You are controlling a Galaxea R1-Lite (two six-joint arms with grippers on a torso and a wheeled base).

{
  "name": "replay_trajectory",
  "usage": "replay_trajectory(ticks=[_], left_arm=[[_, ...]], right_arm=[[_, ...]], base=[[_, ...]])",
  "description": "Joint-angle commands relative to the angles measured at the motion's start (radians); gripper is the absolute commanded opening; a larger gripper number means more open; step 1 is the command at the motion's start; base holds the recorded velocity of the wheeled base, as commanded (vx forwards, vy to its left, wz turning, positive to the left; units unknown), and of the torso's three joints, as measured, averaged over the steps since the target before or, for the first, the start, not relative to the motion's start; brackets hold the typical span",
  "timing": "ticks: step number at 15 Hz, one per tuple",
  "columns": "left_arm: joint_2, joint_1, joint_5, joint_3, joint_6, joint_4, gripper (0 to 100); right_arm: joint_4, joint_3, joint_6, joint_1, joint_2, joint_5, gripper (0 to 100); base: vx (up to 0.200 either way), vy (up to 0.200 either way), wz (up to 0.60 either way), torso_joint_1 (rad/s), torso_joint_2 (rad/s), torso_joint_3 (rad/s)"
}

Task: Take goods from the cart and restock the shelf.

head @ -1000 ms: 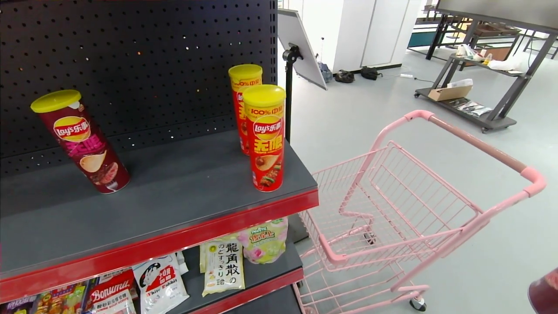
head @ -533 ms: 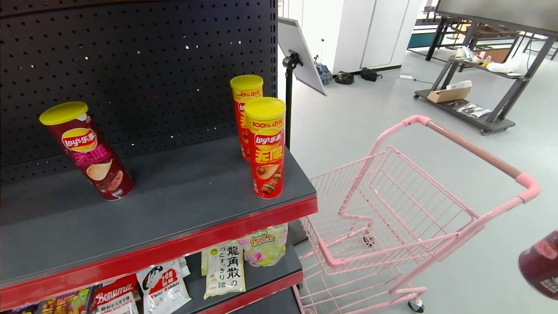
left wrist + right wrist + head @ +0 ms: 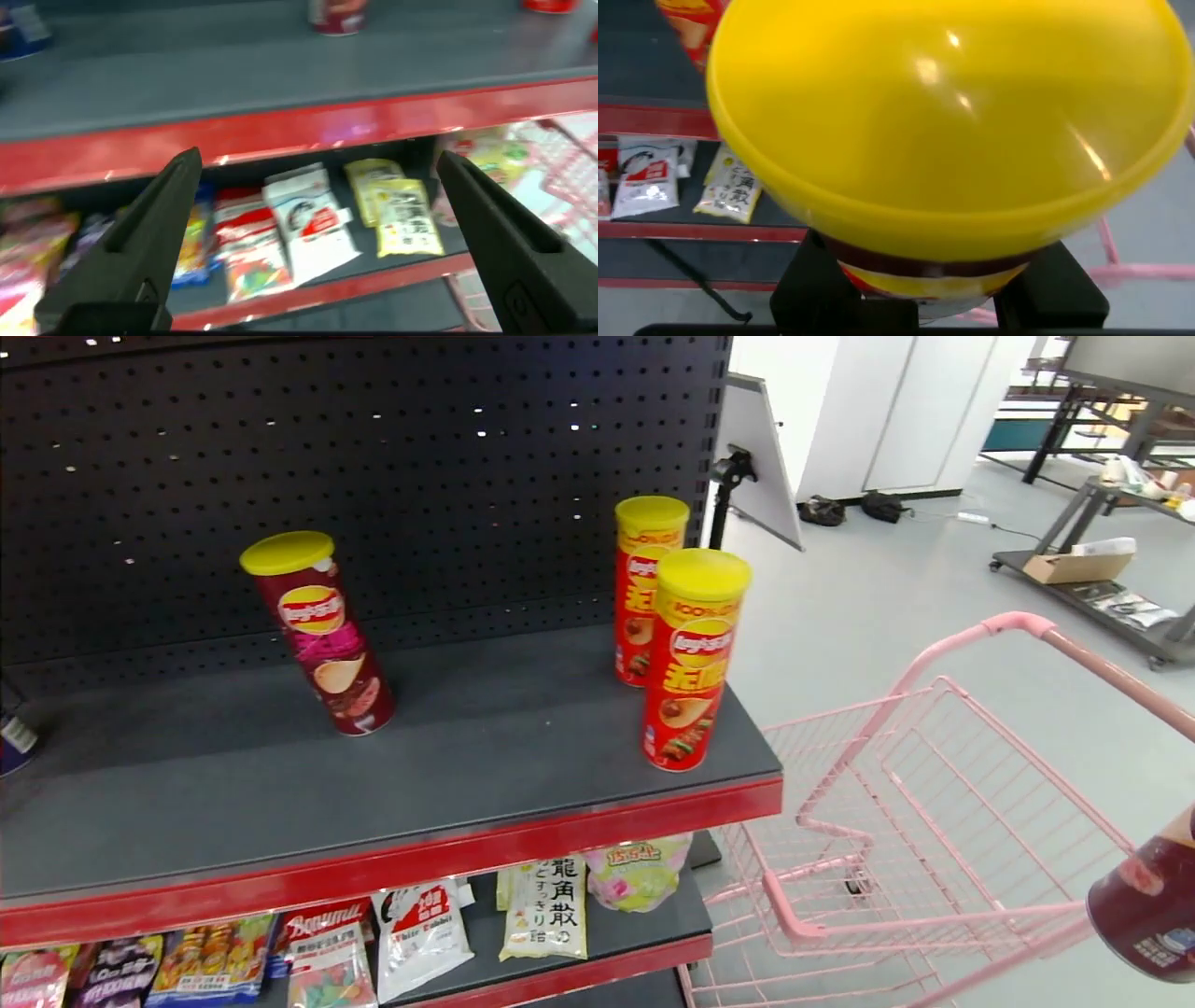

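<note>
**Tube in hand, shelf waiting**

The right end effector (image 3: 934, 301) is clenched round a dark red crisp tube (image 3: 1144, 907) with a yellow plastic lid (image 3: 952, 121). Its black fingers press on either side of the body just under the lid. The tube hangs clear of the shelf, out past its right end, by the near rim of the pink wire cart (image 3: 934, 775). The left end effector (image 3: 318, 247) is released, jaws spread wide, facing the red front edge of the grey shelf board (image 3: 215, 793).

To my eye the job now is the carry across and the set-down. The tube wants lifting over the cart's rim and the red lip. Then it should be lowered upright onto the bare stretch between the lone maroon tube (image 3: 317, 630) near the back panel and the two red tubes (image 3: 693, 658) at the right end. The front red one stands close to the front right corner, so a wide approach over the front edge should spare it a knock. Let go only once the base sits flat.
</note>
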Motion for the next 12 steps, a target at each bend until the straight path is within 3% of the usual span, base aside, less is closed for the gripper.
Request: replay_trajectory(ticks=[1,2,10,12], left_arm=[[0.001,0.001,0.000,0.000,0.000,0.000,100],[0.001,-0.001,0.000,0.000,0.000,0.000,100],[0.001,0.001,0.000,0.000,0.001,0.000,100],[0.001,0.001,-0.001,0.000,0.001,0.000,100]], right_arm=[[0.001,0.008,0.000,0.000,0.006,0.002,0],[-0.001,0.020,0.000,0.000,0.003,0.000,0],[0.007,0.184,0.022,0.000,-0.214,-0.001,0],[0.001,0.215,0.023,0.001,-0.246,0.003,0]], base=[[0.000,0.000,0.60,0.002,0.00,0.002],[0.000,0.000,0.60,0.002,0.00,-0.002],[0.000,0.000,0.00,0.000,0.00,0.000],[0.000,0.200,0.00,0.002,0.00,0.007]])
